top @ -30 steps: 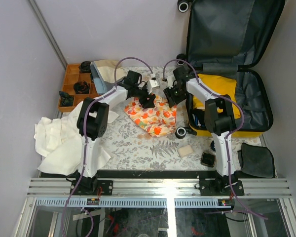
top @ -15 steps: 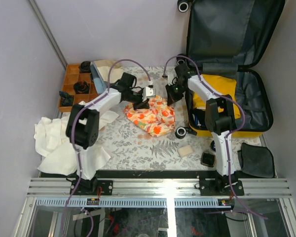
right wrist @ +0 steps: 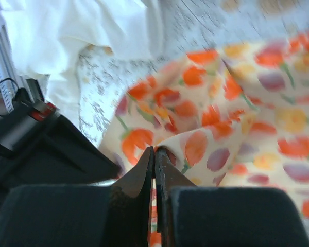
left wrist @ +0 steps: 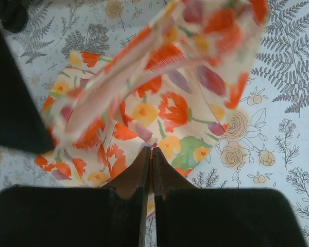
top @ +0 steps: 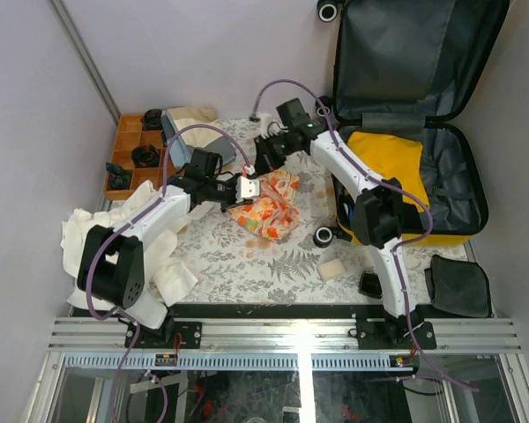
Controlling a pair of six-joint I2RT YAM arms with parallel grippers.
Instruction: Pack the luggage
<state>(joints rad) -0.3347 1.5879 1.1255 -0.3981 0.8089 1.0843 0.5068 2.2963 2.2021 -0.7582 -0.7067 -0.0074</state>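
Your left pincer (top: pixel 247 187) is clenched on the near-left edge of the flowered cloth (top: pixel 269 207). Your right pincer (top: pixel 266 164) is clenched on its far edge (each one pinches only a thin bit). The cloth hangs bunched from both pincers. The luggage (top: pixel 450 176) lies open at the far right, apart from the cloth. If you pull the two pincers apart too hard, the cloth may slip out of one. It could also catch on the luggage's edge on the way over.
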